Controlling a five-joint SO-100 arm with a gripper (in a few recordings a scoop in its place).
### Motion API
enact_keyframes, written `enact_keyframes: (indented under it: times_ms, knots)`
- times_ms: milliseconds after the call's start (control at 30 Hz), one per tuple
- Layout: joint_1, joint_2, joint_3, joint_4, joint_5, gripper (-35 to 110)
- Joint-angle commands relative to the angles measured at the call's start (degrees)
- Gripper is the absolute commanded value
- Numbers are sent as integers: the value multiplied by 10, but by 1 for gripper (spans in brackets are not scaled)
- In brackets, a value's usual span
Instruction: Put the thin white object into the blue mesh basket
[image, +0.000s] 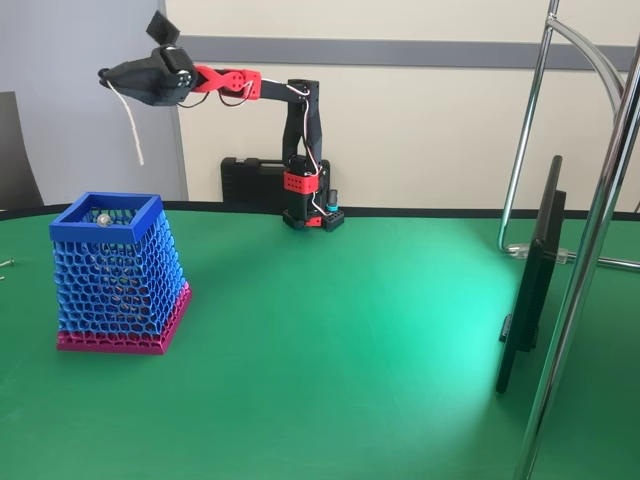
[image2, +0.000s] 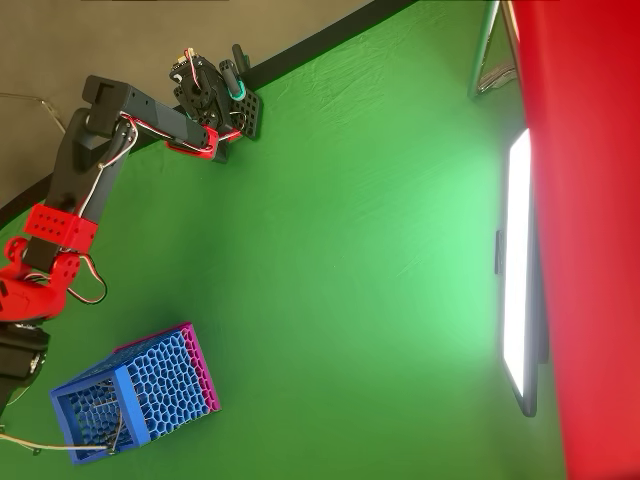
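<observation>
Gripper (image: 110, 80) pinches the white stick (image: 128, 125) by its top so it dangles freely above the blue basket (image: 105, 220), ready to lower inside.

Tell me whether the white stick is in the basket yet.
Not yet: the white stick dangles from the shut pincer, above the blue mesh basket.

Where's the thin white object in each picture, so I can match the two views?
Fixed view: the thin white object hangs from the gripper at upper left, above the blue mesh basket.
Overhead view: it lies along the bottom left edge, reaching the basket's open top.
Shared landmark: the basket, with its magenta base band.
</observation>
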Motion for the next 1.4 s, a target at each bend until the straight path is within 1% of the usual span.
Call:
enact_keyframes:
  times_ms: [0,167,400,533,700,833,933,1067,1367]
  knots:
    - [4,28,4,-16,-63,0]
    - [14,15,13,-18,-137,0]
    - [25,-34,20,-18,-195,0]
    - [32,-71,30,-36,-226,0]
    - [35,-108,40,-36,-231,1]
    - [35,-125,54,-40,-233,14]
    - [35,-136,68,-70,-237,19]
    - [29,-144,84,-92,-244,22]
    - [-4,-134,120,-96,-234,24]
